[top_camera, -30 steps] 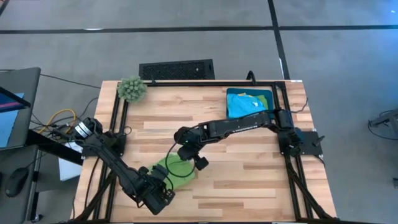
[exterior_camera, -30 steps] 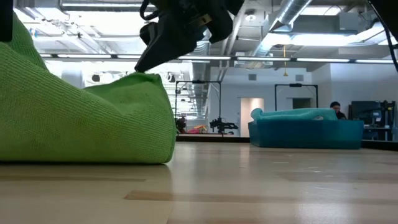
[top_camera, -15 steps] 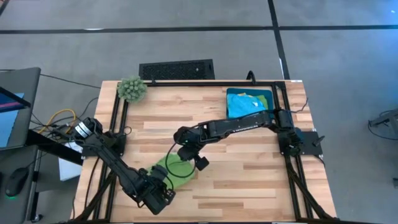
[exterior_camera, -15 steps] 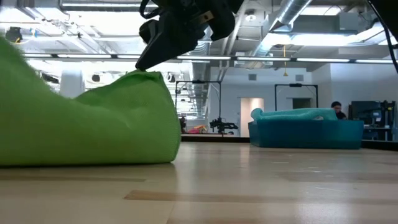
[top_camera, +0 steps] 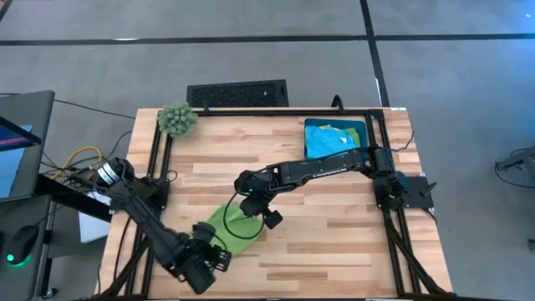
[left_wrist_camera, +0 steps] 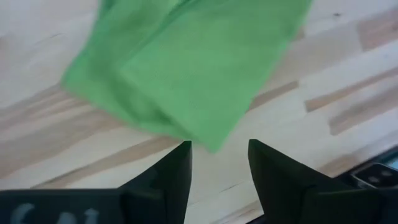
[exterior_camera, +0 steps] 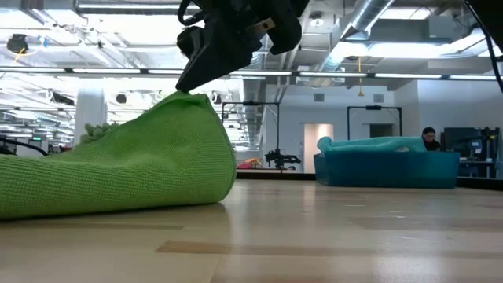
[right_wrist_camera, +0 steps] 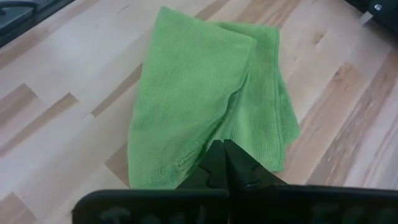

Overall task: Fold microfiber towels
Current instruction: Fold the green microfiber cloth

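Observation:
A lime green microfiber towel lies folded over on the wooden table, near the front left. My right gripper is shut on its far end, which stands up as a peak. My left gripper is open just off the towel's near corner and touches nothing. More towels, light blue and green, lie in a blue bin at the back right. My right gripper pinches the towel's far end between its two shut fingers, coming from above and slanting down. The cloth rises to a point at the fingertips and slopes away from there. The rest of the towel lies slack on the table.
A fuzzy green plant ball sits at the far left corner. Black frame rails run along the table's sides. Bare wood spreads right of the towel. A person shows in the room behind the table.
My left gripper has opened, let go of the towel's near end and drawn back toward the table's near left corner. The raised near end has sunk flat onto the table, while the far end stays up in my right gripper.

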You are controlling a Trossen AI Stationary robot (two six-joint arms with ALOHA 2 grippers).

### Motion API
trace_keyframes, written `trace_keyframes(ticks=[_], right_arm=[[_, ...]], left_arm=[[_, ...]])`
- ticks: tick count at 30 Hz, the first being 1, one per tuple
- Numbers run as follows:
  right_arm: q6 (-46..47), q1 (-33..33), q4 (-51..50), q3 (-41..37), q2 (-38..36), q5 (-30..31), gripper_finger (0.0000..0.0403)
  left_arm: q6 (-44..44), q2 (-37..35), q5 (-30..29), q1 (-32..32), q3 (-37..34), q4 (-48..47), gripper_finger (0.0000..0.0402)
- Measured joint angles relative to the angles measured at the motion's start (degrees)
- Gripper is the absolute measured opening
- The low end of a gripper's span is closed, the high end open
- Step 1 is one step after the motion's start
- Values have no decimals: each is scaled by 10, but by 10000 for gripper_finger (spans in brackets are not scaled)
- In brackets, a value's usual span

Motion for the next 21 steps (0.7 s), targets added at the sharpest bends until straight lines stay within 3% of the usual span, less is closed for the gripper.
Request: trace_keyframes(ticks=[5,9,21], right_arm=[[-12,0,-14,0,-9,0,1],[-16,4,-17,-2,-16,0,1],[-27,32,-14,-1,-74,-1,1]], left_arm=[[-95,0,-15,-43,0,-52,151],[-154,0,-71,-67,0,-87,151],[-154,0,-124,-65,-1,-97,151]])
